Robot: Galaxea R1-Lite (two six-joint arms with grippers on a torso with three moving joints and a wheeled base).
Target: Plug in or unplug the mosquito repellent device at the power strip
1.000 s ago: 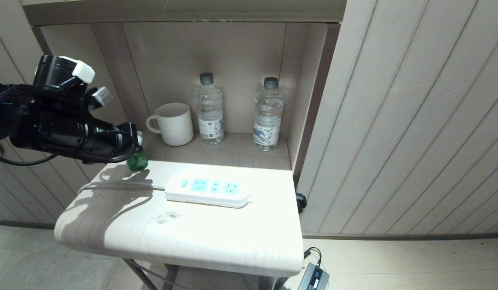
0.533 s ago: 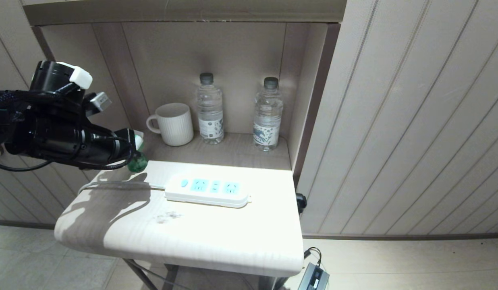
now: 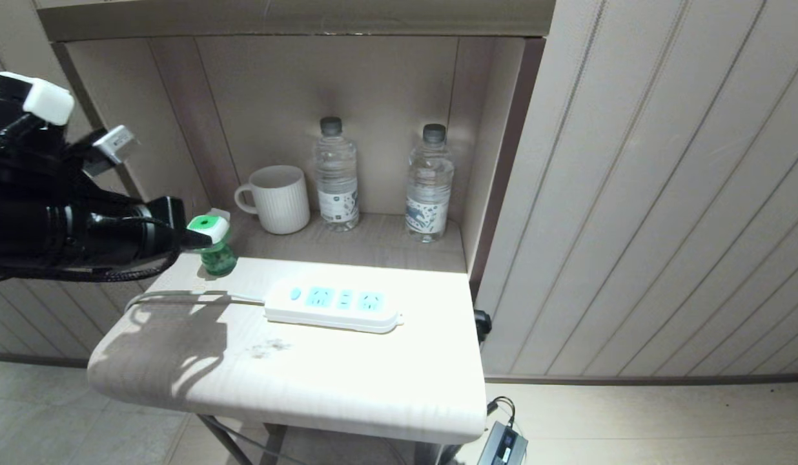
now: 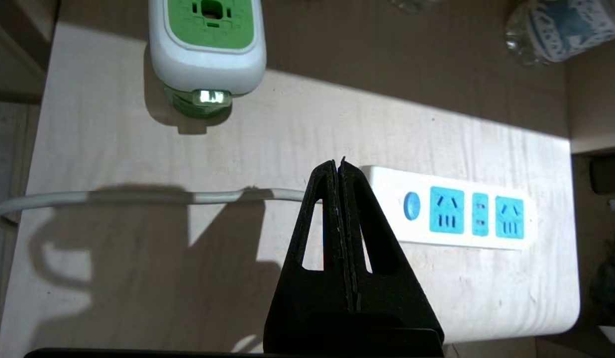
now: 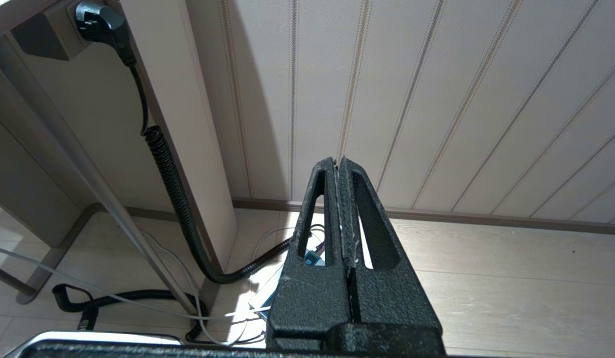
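The mosquito repellent device (image 3: 213, 244), a small green bottle under a white cap with a green centre, stands upright at the table's back left corner, unplugged; it also shows in the left wrist view (image 4: 208, 44). The power strip (image 3: 334, 303) lies flat mid-table with all its blue sockets empty (image 4: 461, 209). My left gripper (image 3: 195, 241) is shut and empty, hovering left of the device and apart from it. In its wrist view the gripper (image 4: 339, 164) sits over the strip's cord end. My right gripper (image 5: 337, 161) hangs shut and parked low beside the table, above the floor.
A white mug (image 3: 276, 199) and two clear water bottles (image 3: 336, 174) (image 3: 429, 184) stand in the niche behind the table. The strip's white cord (image 3: 186, 295) runs off the left edge. A coiled black cable (image 5: 173, 189) and a black adapter (image 3: 502, 445) lie below.
My left arm has drawn back to the left and risen, gripper still shut. The device, half hidden behind it before, now shows in full in the same spot.
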